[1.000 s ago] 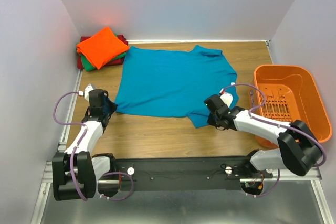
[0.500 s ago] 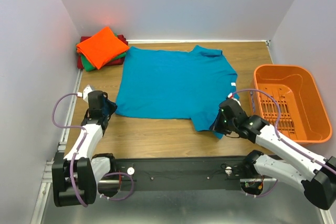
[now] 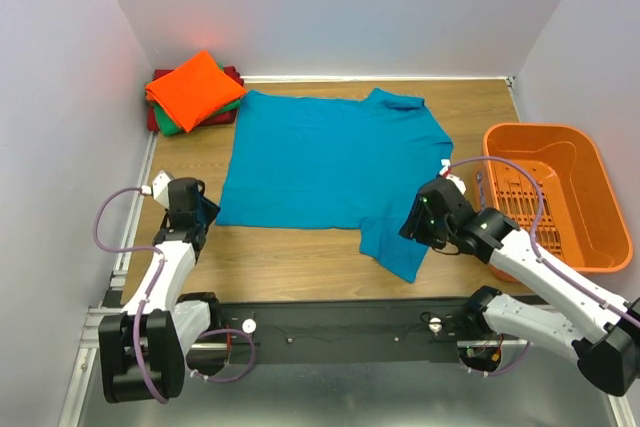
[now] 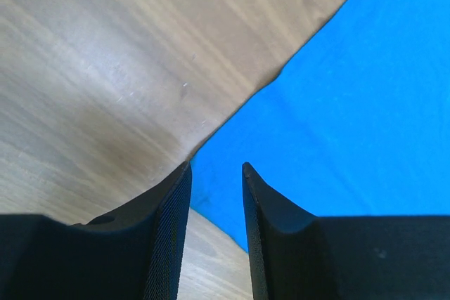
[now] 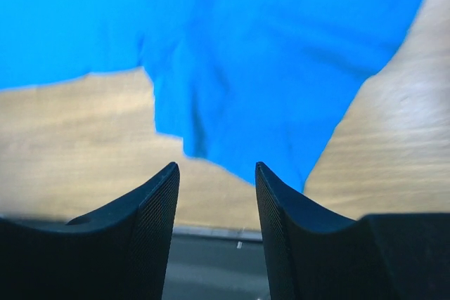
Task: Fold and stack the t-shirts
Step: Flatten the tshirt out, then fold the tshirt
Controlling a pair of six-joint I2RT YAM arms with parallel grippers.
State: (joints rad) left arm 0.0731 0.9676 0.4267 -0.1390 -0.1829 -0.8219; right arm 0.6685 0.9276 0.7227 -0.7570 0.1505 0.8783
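Both open, empty: left pincer point(image 4: 216, 168) at shirt's point(image 3: 330, 157) lower-left corner, right pincer point(image 5: 214, 166) by lower-right corner. Spreading likely done; next, regrip to fold.

Left arm point(image 3: 160, 267) reaching forward, left gripper point(image 4: 216, 168) held low, jaws narrowly parted, right arm point(image 3: 540, 267) angled inward, right gripper point(image 5: 216, 166) jaws apart, empty.

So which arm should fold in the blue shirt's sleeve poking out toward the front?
Right. The right tool, open, hangs close by that sleeve of the blue shirt, while the left tool sits far off at the shirt's other near corner.
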